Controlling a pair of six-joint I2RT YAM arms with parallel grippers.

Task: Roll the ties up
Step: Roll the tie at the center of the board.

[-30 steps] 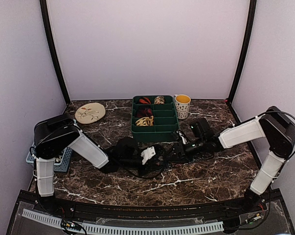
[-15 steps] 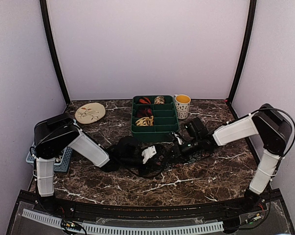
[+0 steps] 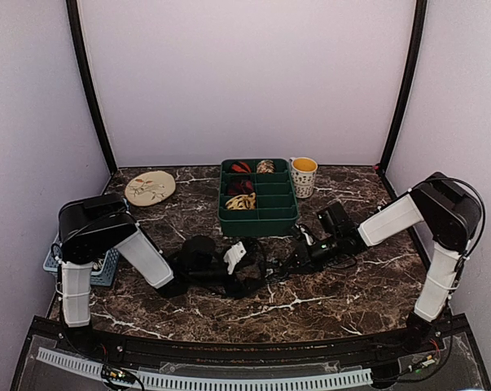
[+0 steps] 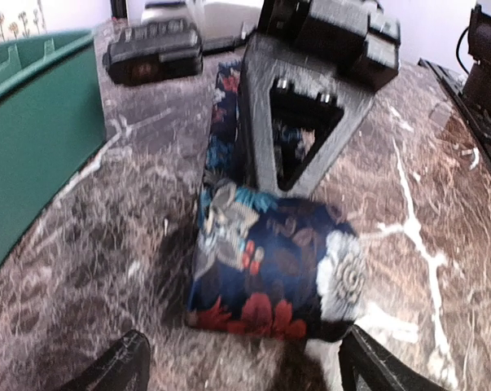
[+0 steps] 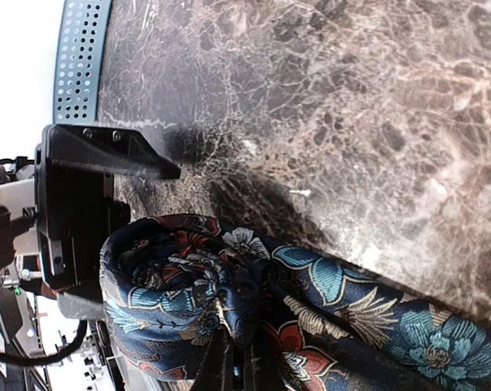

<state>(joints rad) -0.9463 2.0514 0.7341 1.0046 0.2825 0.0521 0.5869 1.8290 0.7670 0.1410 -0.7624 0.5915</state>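
- Top view: my left claw [image 3: 249, 262] and right claw [image 3: 298, 256] face each other mid-bench [image 3: 351, 293], just in front of the green tray [image 3: 258, 221]. Bare marble lies toward the near edge.
- Left wrist: left claw released, fingers spread either side of the rolled floral tie [image 4: 269, 277].
- Right wrist: right claw clenched on the tie's fabric beside the coil.

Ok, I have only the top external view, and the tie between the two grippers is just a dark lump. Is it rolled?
Observer: Partly. In the left wrist view the floral tie is a roll on the marble table, with a flat tail running away.
Operator: Is it held on the left side?
Observer: No. The left gripper is open, one finger on each side of the roll.
Operator: And on the right?
Observer: The right gripper is shut on the fabric close beside the roll.
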